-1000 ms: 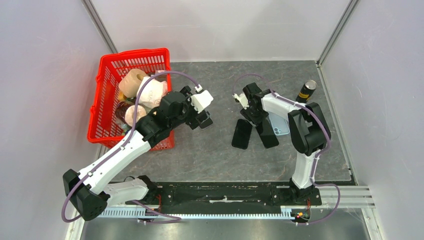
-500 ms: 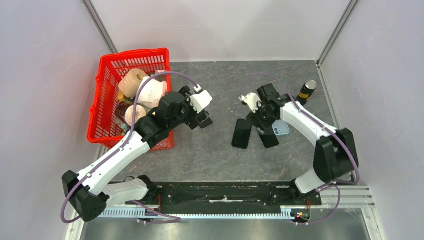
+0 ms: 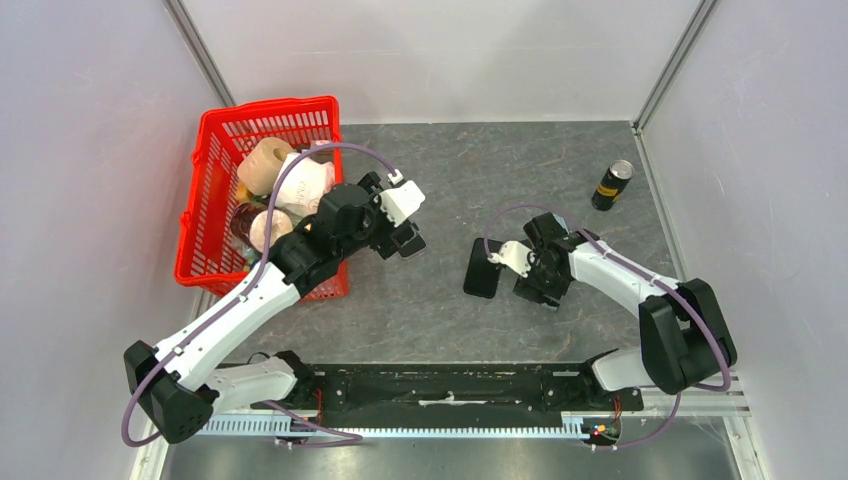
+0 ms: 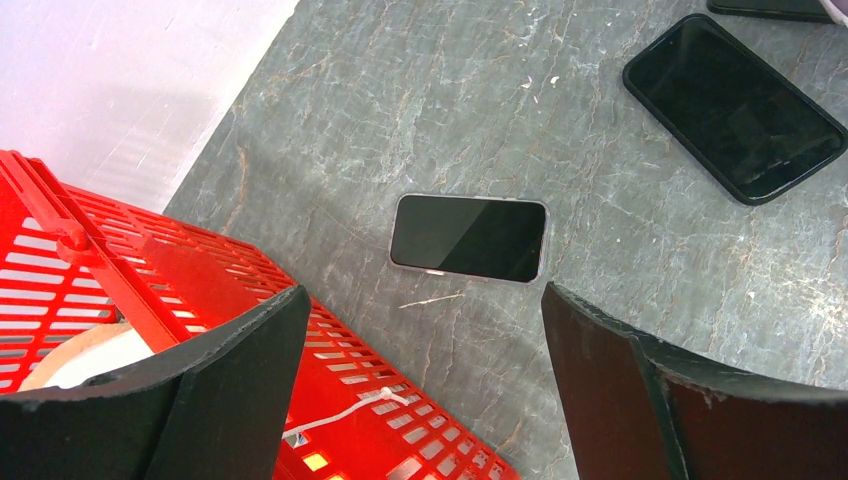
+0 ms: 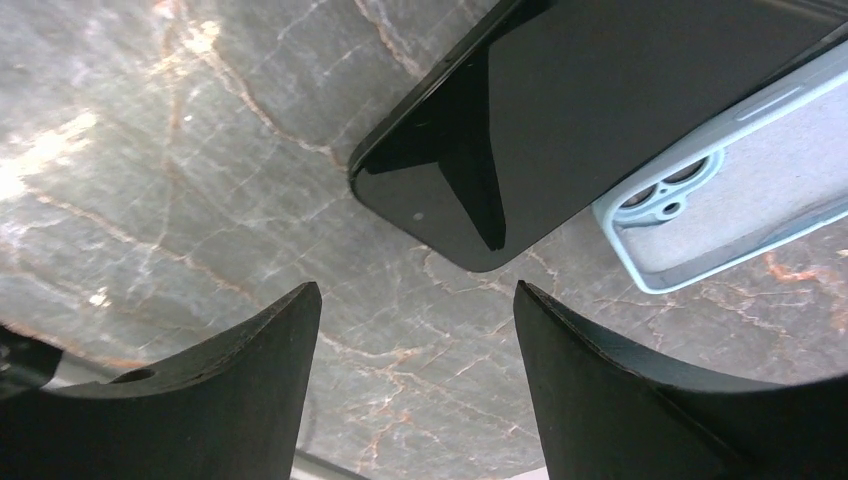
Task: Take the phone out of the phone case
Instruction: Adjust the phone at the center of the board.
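A light blue phone case (image 5: 735,185) lies open side up, its grey lining and camera cutout showing. A black phone (image 5: 570,110) lies screen up beside it and overlaps its edge. My right gripper (image 5: 415,295) is open and empty, hovering just off that phone's rounded corner; in the top view this gripper (image 3: 542,282) covers both. Another black phone (image 3: 483,268) lies to its left. My left gripper (image 4: 425,300) is open and empty above a small silver-edged phone (image 4: 468,237), beside the basket; it also shows in the top view (image 3: 407,240).
A red basket (image 3: 262,108) holding paper rolls stands at the left, its rim (image 4: 150,300) under my left finger. A dark can (image 3: 611,184) stands at the far right. The black phone (image 4: 735,105) shows on the grey slab in the left wrist view.
My right arm has swung back toward the near edge and risen slightly over the black phone and the blue case, which it now covers in the top view. The left arm has not moved.
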Motion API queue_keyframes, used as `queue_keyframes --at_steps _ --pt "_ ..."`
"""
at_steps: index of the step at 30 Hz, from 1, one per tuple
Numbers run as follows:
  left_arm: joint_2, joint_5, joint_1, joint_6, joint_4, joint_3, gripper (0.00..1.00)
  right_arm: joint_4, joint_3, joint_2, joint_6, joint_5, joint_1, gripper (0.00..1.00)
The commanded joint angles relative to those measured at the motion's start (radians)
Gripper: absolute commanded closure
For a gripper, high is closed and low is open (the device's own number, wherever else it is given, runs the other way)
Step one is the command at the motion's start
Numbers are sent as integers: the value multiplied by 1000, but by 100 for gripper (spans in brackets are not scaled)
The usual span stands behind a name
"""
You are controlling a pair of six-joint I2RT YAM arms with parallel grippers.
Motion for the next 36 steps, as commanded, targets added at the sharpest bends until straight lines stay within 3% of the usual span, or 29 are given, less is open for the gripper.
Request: queue_keyframes --at_steps 1,18,22,29,36 --pt "-14 -1 0 14 31 3 7 160 -35 -9 -49 64 0 22" --pt "-11 -13 0 21 23 -5 7 388 40 156 -5 141 1 22" --pt "-19 -16 0 24 20 -11 7 343 87 171 43 110 1 22" --pt "-29 -22 1 31 17 -6 7 179 156 108 150 -85 2 20" --pt "-23 -23 6 25 13 12 7 181 232 177 213 -121 19 20"
